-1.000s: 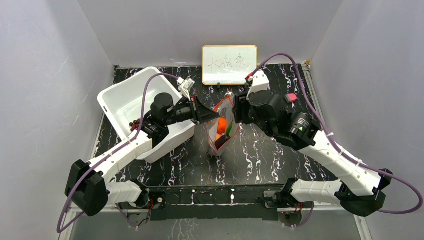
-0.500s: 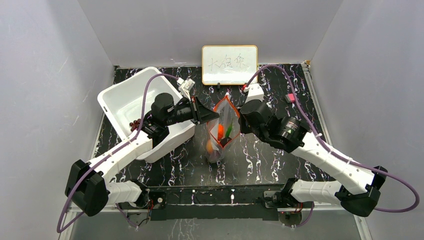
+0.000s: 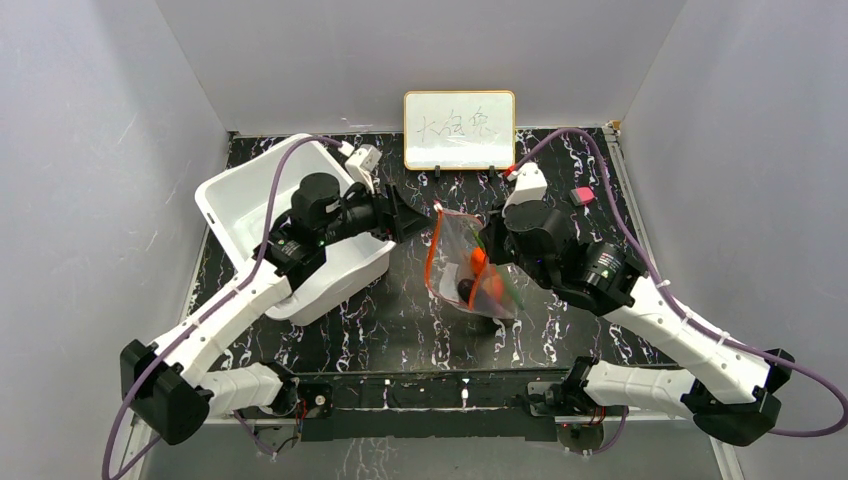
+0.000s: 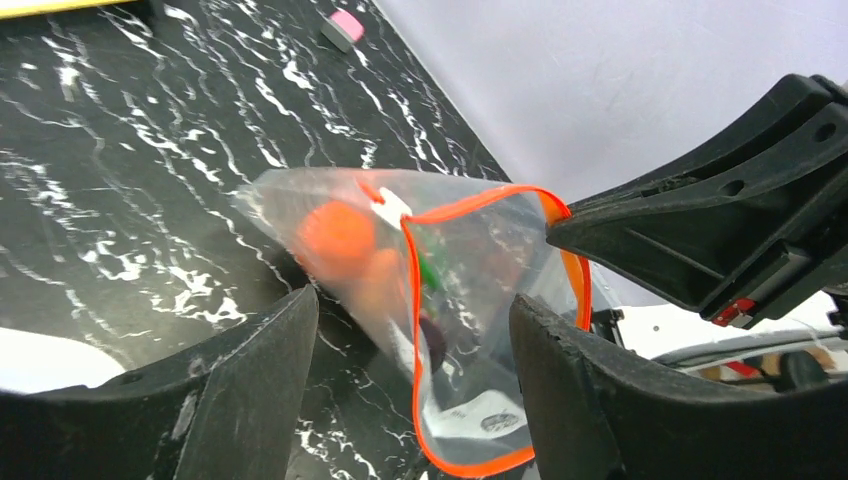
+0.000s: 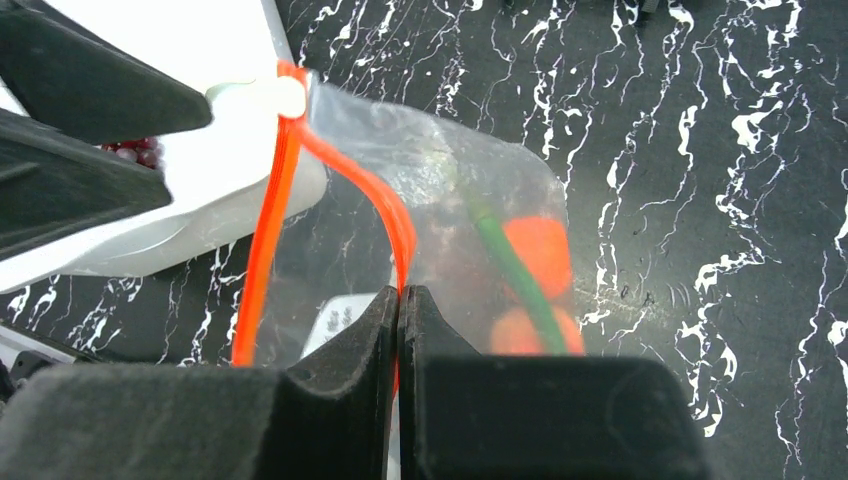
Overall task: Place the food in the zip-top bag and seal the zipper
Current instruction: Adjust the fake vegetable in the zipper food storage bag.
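Observation:
The clear zip-top bag hangs tilted over the middle of the table. Its orange zipper runs down the left edge. My right gripper is shut on the zipper at the bag's mouth. Inside the bag are orange fruits, a green piece and something dark. My left gripper stands open just left of the bag, with the zipper ahead of its spread fingers. Dark red grapes lie in the white bin.
A white bin sits at the back left under my left arm. A small whiteboard stands against the back wall. A pink eraser lies at the back right. Grey walls close in both sides.
My left gripper has let go of the bag's mouth, opened and drawn back left. My right gripper has shut on the zipper edge, and the bag has swung right and tilted.

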